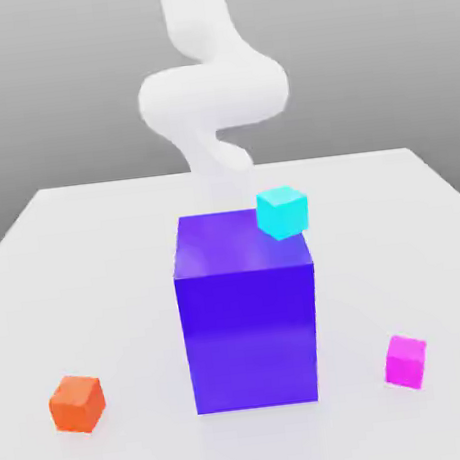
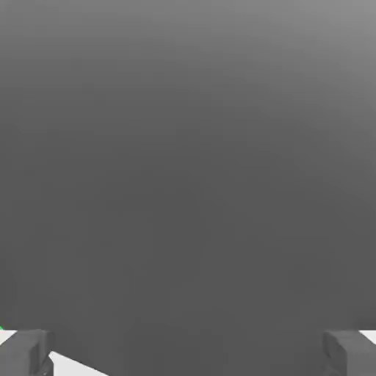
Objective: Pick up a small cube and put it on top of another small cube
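Note:
The small magenta-pink cube (image 1: pixel 405 361) sits on the white table (image 1: pixel 89 280) near the front, on the exterior view's right, with nothing touching it. My white arm (image 1: pixel 213 90) curls up behind the big blue-violet block (image 1: pixel 248 312), well away from the pink cube. In the hand view my gripper (image 2: pixel 187 354) is open. Its two grey fingertips (image 2: pixel 26 352) stand wide apart with nothing between them, against a plain grey backdrop.
The tall blue-violet block stands mid-table between the arm and the front edge. A small cyan cube (image 1: pixel 282 212) shows at the block's upper far corner on the exterior view's right. A small orange cube (image 1: pixel 77 403) rests at the front on the exterior view's left.

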Motion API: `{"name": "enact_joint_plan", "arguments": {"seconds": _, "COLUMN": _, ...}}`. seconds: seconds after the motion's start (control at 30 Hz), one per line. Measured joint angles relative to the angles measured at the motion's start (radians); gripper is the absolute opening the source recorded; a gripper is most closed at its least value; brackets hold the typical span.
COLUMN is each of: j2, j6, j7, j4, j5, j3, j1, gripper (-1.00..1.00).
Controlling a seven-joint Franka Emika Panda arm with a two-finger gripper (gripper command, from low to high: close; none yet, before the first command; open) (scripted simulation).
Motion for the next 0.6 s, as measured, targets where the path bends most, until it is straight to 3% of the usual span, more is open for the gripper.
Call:
{"name": "enact_joint_plan", "arguments": {"seconds": 0.13, "j2": 0.048, "j6": 0.043, "j7": -0.153, "j4": -0.046, "j5": 0.010, "j3": -0.037, "j1": 0.086, "gripper": 0.00}}
{"name": "enact_joint_plan", "arguments": {"seconds": 0.23, "j2": 0.129, "j6": 0.101, "j7": -0.370, "j4": -0.102, "j5": 0.005, "j3": -0.118, "j1": 0.236, "gripper": 0.00}}
{"name": "enact_joint_plan", "arguments": {"seconds": 0.43, "j2": 0.159, "j6": 0.120, "j7": -0.449, "j4": -0.118, "j5": 0.012, "j3": -0.137, "j1": 0.274, "gripper": 0.00}}
{"name": "enact_joint_plan", "arguments": {"seconds": 0.6, "j2": 0.239, "j6": 0.170, "j7": -0.686, "j4": -0.172, "j5": 0.031, "j3": -0.194, "j1": 0.388, "gripper": 0.00}}
